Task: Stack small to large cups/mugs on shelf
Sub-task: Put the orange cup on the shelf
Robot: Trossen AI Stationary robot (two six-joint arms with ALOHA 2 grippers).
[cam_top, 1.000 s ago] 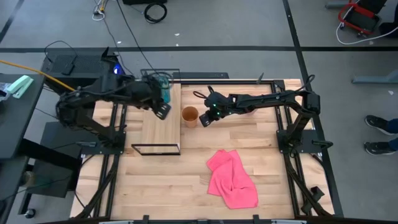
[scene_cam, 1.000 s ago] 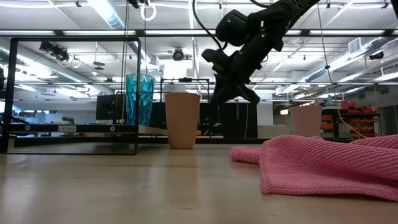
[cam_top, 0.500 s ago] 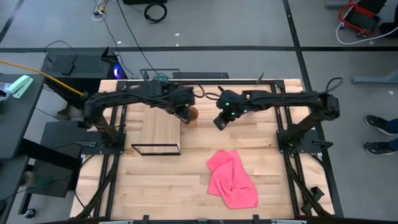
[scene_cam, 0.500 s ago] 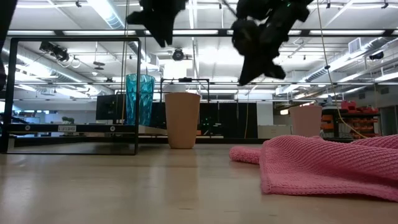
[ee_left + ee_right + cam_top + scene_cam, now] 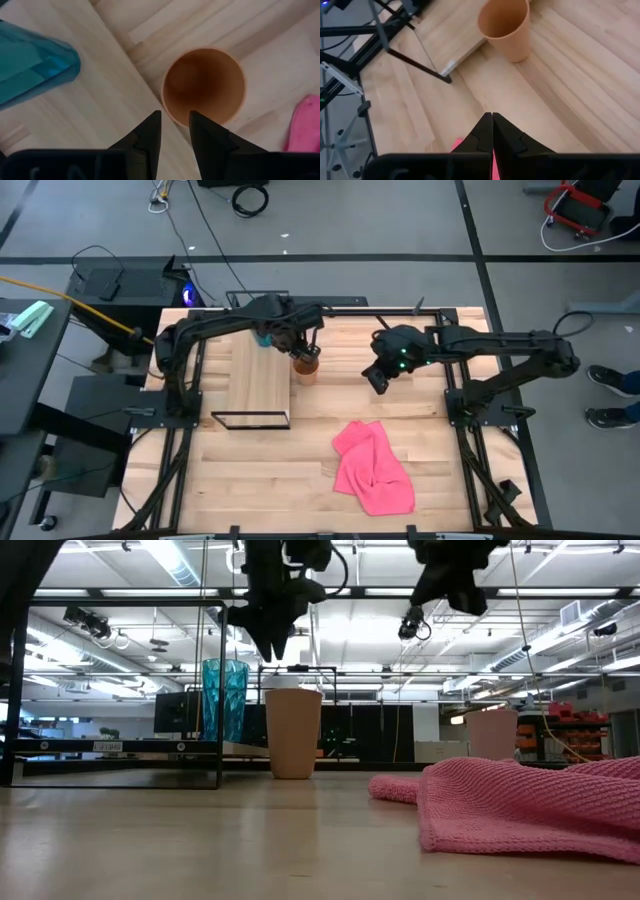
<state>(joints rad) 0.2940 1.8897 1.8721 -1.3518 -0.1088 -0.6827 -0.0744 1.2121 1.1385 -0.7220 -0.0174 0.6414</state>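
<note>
3 cups show: a pink one stands behind the cloth in the low view, the orange cup [image 5: 305, 367] stands upright and empty on the tabletop [image 5: 420, 440] just beside the shelf [image 5: 258, 375], while the translucent teal cup [image 5: 224, 700] stands on the shelf's far end, half hidden by the left arm from above. The left gripper [image 5: 175, 131] hovers over the orange cup's rim, fingers slightly apart and holding nothing. The right gripper [image 5: 492, 131], fingers pressed together, hangs above the table between that cup and the pink cloth [image 5: 374, 468].

Overhead view straight down, low view level across the table, both sharing the orange cup [image 5: 305, 367] [image 5: 293, 733].
</note>
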